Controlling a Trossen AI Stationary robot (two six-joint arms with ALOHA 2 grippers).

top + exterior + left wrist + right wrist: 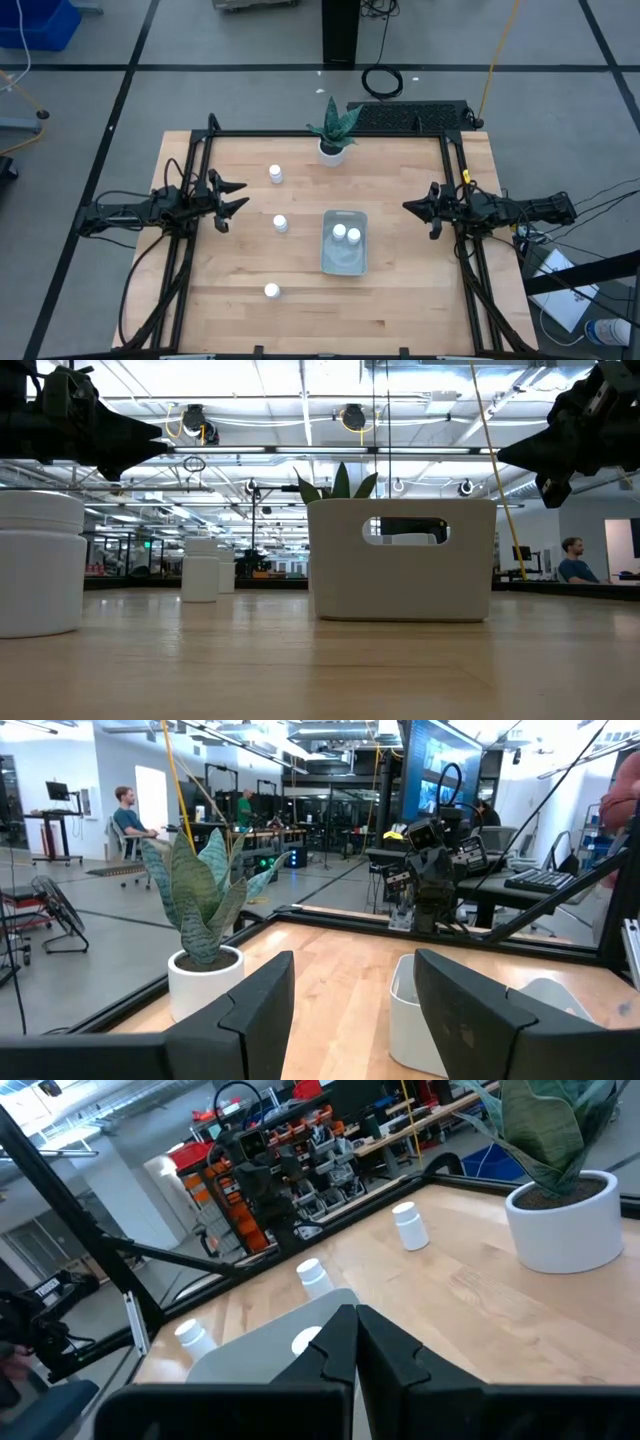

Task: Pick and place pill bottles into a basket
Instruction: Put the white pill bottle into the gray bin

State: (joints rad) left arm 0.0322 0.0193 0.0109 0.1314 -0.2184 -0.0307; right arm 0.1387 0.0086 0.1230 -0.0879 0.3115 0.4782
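Observation:
The grey-blue basket [344, 242] stands on the table right of centre, with two white pill bottles [346, 234] upright in its far part. Three more bottles stand on the wood: one far left [275, 174], one at the middle [280, 223], one near the front [271, 291]. My left gripper [236, 198] hovers open at the table's left edge, above the table. My right gripper [413, 209] hovers shut at the right edge. In the right wrist view the basket [262, 1342] and the three loose bottles [409, 1226] show beyond the shut fingers.
A white pot with a green plant [333, 140] stands at the far edge, centre. A black frame [330, 133] runs along the table's far and side edges. Bare wood lies between the basket and the right arm. People sit in the room behind.

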